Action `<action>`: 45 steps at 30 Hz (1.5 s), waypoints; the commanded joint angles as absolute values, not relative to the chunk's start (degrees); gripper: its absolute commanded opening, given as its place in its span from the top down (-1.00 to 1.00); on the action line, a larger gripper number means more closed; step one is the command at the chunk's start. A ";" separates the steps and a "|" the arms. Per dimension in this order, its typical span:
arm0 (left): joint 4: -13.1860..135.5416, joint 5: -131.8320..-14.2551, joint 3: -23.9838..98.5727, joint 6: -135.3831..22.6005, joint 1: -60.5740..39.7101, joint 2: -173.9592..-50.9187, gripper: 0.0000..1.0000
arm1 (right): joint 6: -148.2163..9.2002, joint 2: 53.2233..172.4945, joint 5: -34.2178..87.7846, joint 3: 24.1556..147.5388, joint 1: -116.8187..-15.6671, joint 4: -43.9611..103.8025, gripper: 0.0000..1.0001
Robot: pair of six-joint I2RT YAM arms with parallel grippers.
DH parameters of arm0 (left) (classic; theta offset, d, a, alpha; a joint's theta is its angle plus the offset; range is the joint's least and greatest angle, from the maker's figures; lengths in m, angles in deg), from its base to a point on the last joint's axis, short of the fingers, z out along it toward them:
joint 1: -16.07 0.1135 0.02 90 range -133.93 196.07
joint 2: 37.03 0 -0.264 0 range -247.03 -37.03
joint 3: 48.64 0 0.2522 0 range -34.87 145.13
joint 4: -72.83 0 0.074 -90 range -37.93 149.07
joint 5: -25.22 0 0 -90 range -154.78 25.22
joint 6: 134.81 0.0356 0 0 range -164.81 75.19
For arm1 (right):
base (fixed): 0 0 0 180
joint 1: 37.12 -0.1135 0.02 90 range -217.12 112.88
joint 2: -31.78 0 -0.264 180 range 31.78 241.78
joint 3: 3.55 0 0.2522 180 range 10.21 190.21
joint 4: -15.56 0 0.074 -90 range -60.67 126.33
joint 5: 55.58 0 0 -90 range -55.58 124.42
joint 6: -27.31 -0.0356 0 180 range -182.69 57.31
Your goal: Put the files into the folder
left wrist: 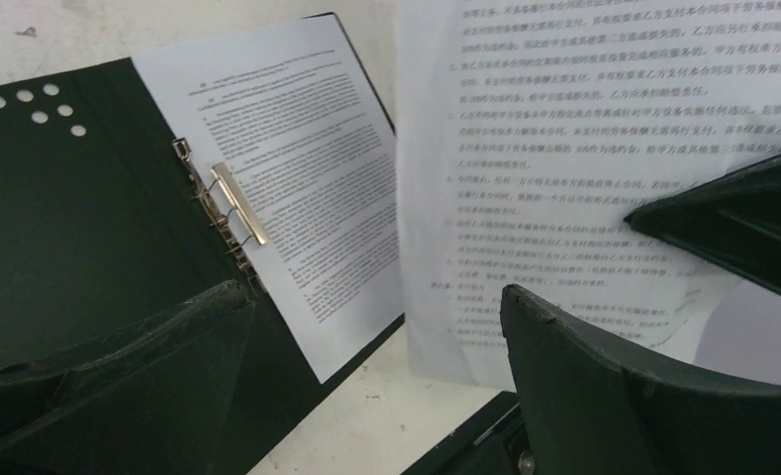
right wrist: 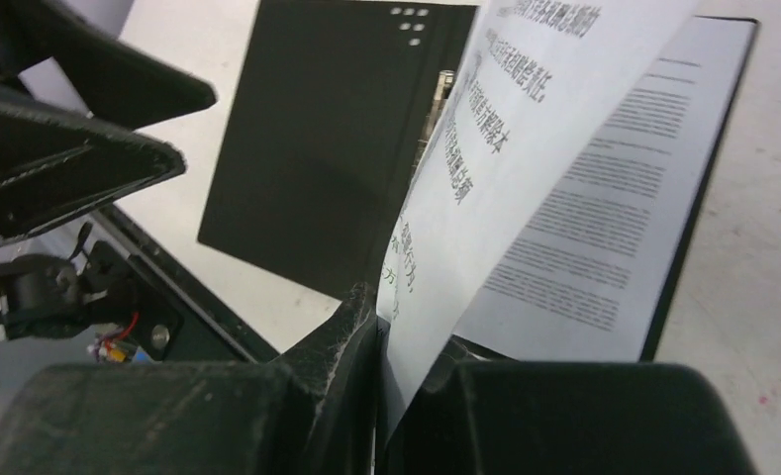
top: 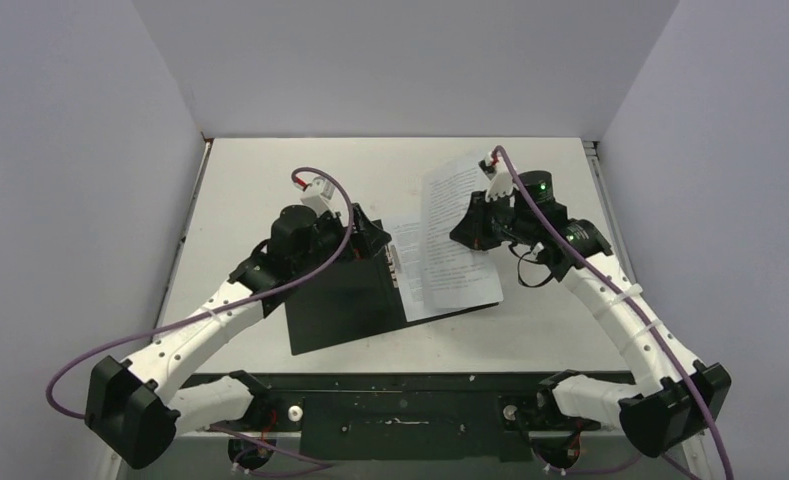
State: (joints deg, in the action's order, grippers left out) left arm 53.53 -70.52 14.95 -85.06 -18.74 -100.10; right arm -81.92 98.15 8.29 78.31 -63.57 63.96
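The folder (top: 335, 305) lies open on the table, black inside up, its metal spine clip (left wrist: 233, 203) in the middle. One of the files (top: 455, 285) lies flat on the folder's right half; it shows too in the left wrist view (left wrist: 297, 168) and the right wrist view (right wrist: 614, 218). A second sheet (top: 448, 195) stands lifted and curved above it, pinched at its edge by my right gripper (top: 473, 228), which is shut on it (right wrist: 391, 346). My left gripper (top: 372, 235) hovers open over the spine, nothing between its fingers (left wrist: 376, 336).
A black base plate (top: 410, 405) runs along the near table edge between the arm bases. White walls close in the table at the left, back and right. Purple cables (top: 320, 180) loop above both arms.
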 commanded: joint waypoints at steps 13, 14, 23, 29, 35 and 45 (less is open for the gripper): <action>58.28 -65.22 12.61 -87.01 -19.18 -113.00 -0.93 | -79.08 111.14 -2.83 79.89 -54.38 61.87 0.89; 59.15 -65.24 12.52 -87.19 -19.10 -113.70 -0.93 | -78.97 111.85 -3.42 80.09 -54.40 61.77 0.89; 62.34 -65.85 11.42 -87.79 -18.55 -118.95 -0.93 | -80.68 117.15 -7.79 80.42 -54.54 59.07 0.89; 63.60 -66.15 9.12 -87.88 -16.64 -119.20 -0.93 | -81.35 120.48 -8.28 81.41 -54.77 57.67 0.89; 64.70 -67.13 7.95 -87.56 -15.58 -119.48 -0.93 | -81.15 124.50 -7.76 79.61 -54.09 55.83 0.89; 65.58 -69.23 7.49 -86.92 -15.14 -121.06 -0.93 | -79.57 130.28 -6.12 77.74 -51.55 55.14 0.88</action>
State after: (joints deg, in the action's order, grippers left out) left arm 62.36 -68.05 7.45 -87.64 -15.64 -120.65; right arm -81.26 129.47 -6.85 78.00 -52.43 57.07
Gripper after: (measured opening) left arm 0.966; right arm 0.061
